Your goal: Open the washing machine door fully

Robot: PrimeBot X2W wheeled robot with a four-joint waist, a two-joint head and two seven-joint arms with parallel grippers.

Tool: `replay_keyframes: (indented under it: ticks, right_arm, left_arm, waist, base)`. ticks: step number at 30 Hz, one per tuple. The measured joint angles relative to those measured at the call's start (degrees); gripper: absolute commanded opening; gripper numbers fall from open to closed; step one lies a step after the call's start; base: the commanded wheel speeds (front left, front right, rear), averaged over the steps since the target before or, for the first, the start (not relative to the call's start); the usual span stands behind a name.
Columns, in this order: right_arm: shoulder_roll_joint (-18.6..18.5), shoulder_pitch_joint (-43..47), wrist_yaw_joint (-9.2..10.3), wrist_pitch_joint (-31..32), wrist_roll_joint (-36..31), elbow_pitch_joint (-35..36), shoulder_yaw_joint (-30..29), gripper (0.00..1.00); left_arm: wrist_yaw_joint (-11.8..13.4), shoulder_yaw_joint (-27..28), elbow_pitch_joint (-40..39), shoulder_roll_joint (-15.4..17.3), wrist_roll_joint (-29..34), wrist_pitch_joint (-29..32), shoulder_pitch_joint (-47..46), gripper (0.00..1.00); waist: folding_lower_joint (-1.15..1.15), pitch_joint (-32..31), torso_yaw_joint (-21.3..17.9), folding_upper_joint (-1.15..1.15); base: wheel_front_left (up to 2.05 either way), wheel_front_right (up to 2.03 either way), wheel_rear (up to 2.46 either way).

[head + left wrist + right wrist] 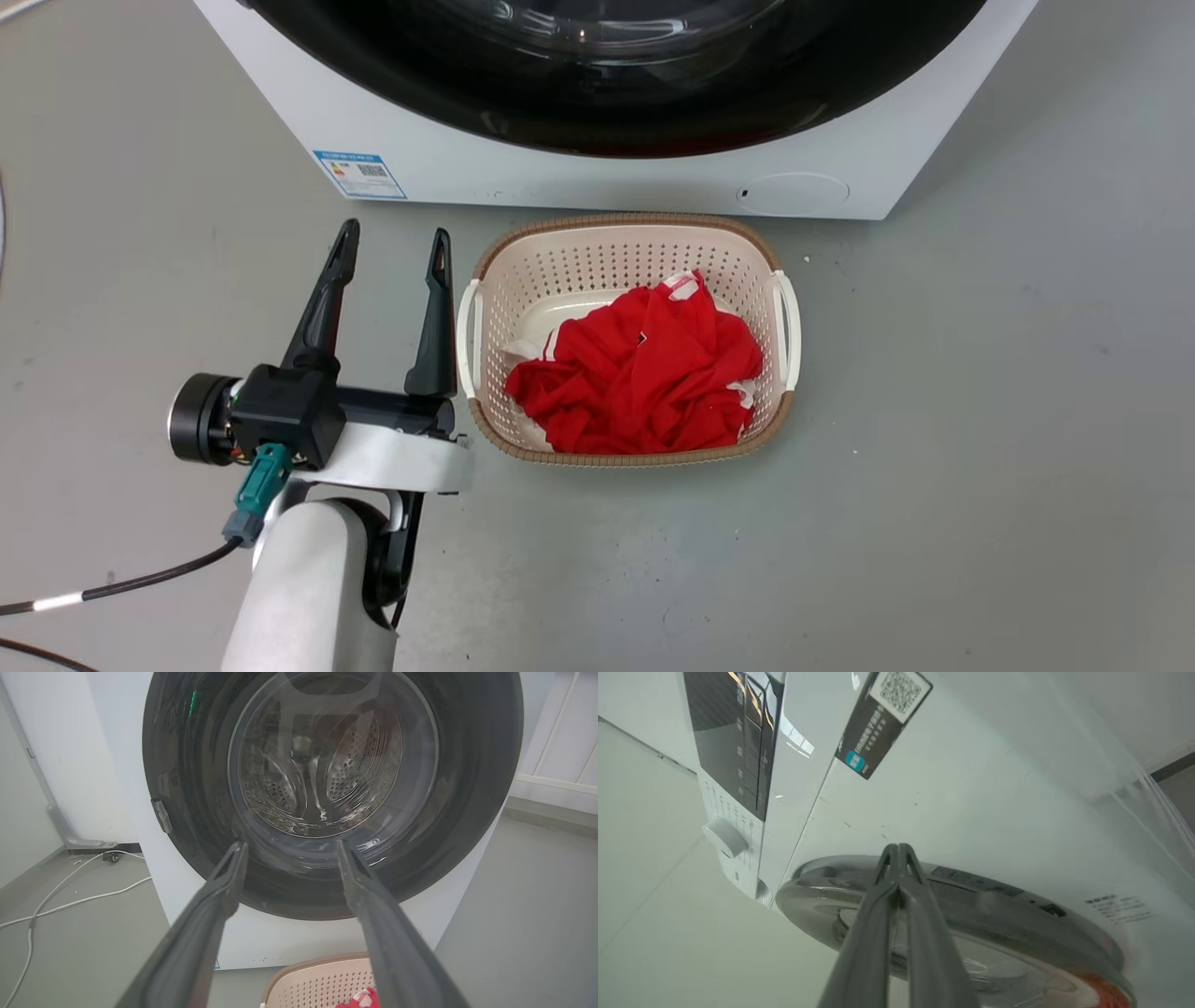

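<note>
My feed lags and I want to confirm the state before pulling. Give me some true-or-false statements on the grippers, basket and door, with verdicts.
1. The left gripper is open. True.
2. The right gripper is spread wide. False: its fingers are pressed together.
3. The basket is empty. False: a red garment lies in it.
4. The washing machine door sits closed against the white machine. True.

1 washing machine (560, 177) with 1 black door (653, 117) across the frame's top; 1 basket (625, 222) at centre; 1 red cloth (644, 373) inside.
</note>
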State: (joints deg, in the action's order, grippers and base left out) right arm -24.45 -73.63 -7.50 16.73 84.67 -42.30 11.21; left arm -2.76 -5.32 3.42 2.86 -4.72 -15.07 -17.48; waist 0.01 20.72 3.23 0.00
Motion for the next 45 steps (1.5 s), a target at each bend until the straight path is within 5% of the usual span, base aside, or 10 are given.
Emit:
replay_keyframes:
  ticks: [7,23,45]
  right_arm:
    - [1.3,-6.4,0.00,9.4,-5.3,-5.7,6.6,0.00]
    - [3.9,-16.4,0.01,12.4,-12.5,-18.5,9.0,0.00]
    - [4.5,-10.3,0.01,38.0,-6.1,-9.8,9.0,0.00]
  left_arm:
    - [0.0,-0.3,-0.6,0.0,0.0,0.0,-1.3,1.00]
    - [0.7,-2.1,-1.3,0.0,-0.6,0.0,-3.2,1.00]
    - [1.4,-3.5,0.1,0.0,-1.9,0.0,-4.0,1.00]
  waist:
    - [0.00,2.6,0.4,0.00]
    - [0.00,7.3,1.7,0.00]
    - [-0.01,5.3,0.6,0.00]
  base:
    - [0.00,0.00,0.00]
    - [0.00,0.00,0.00]
    - [0.00,0.00,0.00]
